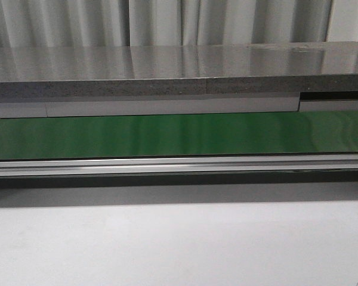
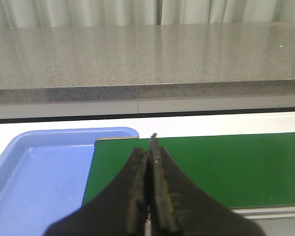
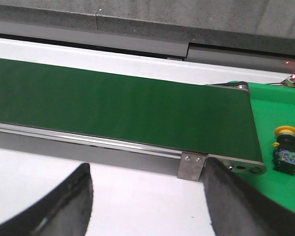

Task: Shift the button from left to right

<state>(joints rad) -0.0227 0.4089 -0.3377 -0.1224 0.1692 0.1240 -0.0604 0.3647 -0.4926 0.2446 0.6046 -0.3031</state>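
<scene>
The button, a yellow mushroom cap on a black body with a green-white mark, stands on a bright green mat past the end of the green conveyor belt, seen only in the right wrist view. My right gripper is open and empty over the white table, short of the belt's front rail and apart from the button. My left gripper is shut with nothing between its fingers, over the other end of the belt. Neither gripper shows in the front view.
A blue tray lies beside the belt's end in the left wrist view. The belt runs across the front view with a metal rail before it and a grey stone counter behind. A metal bracket sits on the rail.
</scene>
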